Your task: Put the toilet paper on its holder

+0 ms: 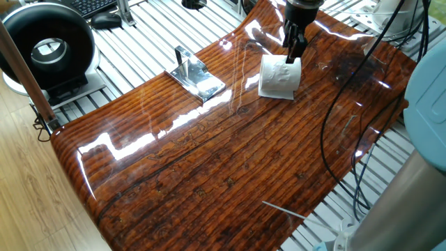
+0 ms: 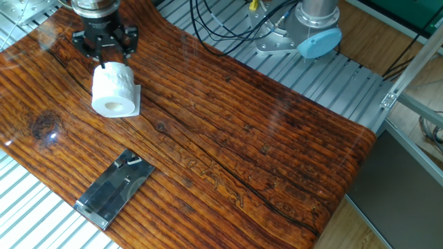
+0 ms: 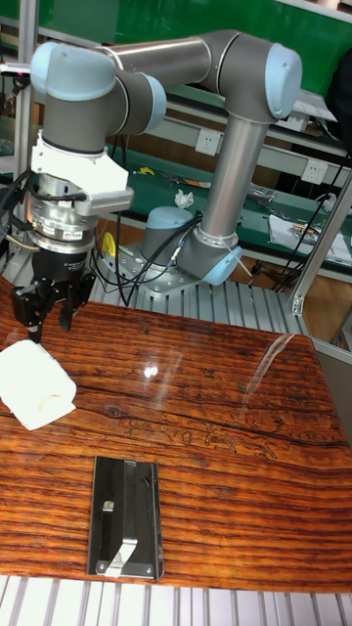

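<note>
The toilet paper [image 1: 280, 77] is a small white roll lying on its side at the far end of the wooden table, with a loose sheet under it; it also shows as the roll [image 2: 114, 88] and the roll [image 3: 34, 383]. My gripper [image 2: 105, 55] hangs open just above and behind the roll's far side, with nothing between its fingers; the gripper [image 1: 295, 50] and the gripper [image 3: 49, 321] show the same. The holder [image 1: 197, 75], a shiny chrome plate with a short bent bar, stands apart from the roll near the table's edge, also seen as the holder [image 2: 116, 188] and the holder [image 3: 125, 516].
A large black ring-shaped device [image 1: 49, 49] stands off the table at the left. Black cables [image 1: 334, 132] hang over the table's right side. The robot's base [image 2: 304, 31] is bolted behind the table. Slatted metal framing surrounds the table.
</note>
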Controlling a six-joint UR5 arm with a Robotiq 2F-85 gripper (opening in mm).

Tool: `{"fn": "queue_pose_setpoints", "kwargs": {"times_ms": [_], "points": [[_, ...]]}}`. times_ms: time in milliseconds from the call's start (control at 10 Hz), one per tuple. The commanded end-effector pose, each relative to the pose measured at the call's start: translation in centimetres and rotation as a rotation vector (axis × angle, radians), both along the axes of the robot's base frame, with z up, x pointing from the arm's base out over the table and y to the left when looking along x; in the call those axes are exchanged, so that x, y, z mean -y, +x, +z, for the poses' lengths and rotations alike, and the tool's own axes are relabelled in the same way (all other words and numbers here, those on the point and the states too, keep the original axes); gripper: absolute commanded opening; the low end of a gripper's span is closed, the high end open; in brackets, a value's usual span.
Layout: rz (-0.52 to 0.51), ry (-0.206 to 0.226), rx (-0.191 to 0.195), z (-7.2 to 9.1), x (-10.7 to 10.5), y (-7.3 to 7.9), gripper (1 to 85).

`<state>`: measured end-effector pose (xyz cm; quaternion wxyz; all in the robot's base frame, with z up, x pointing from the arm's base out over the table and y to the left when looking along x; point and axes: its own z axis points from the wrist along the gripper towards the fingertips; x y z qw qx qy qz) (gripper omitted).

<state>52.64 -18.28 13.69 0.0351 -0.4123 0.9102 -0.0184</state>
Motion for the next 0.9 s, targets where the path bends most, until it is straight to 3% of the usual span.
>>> {"fn": "queue_pose_setpoints", "kwargs": {"times_ms": [0, 300, 400, 500, 700, 800], "points": [[-0.127, 0.03, 0.068, 0.3, -0.2, 1.8, 1.0], [-0.244, -0.056, 0.083, 0.4, 2.4, 1.9, 1.0], [-0.281, -0.072, 0.099, 0.5, 3.0, 2.1, 1.0], [-0.308, -0.061, 0.107, 0.5, 2.8, 2.3, 1.0], [-0.265, -0.05, 0.085, 0.4, 2.3, 1.9, 2.0], [-0.17, -0.087, 0.043, 0.3, 2.9, 0.8, 14.7]]}}
